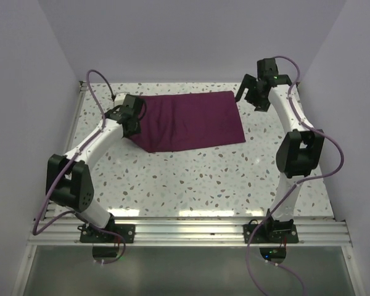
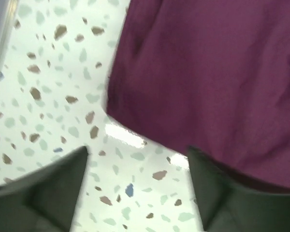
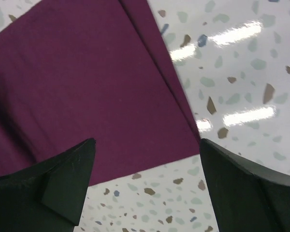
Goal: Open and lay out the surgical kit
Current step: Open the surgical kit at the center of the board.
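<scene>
The folded maroon-purple cloth wrap is laid lengthwise across the speckled white bench, flanked at its left edge by the left pincer and at its far-right corner by the right pincer, both spread wide and empty.

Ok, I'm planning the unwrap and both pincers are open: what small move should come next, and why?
Probably lower the right pincer and close it on the corner of the maroon wrap: that corner lies between its open fingers, the wrap lies folded, and nothing is gripped.
</scene>
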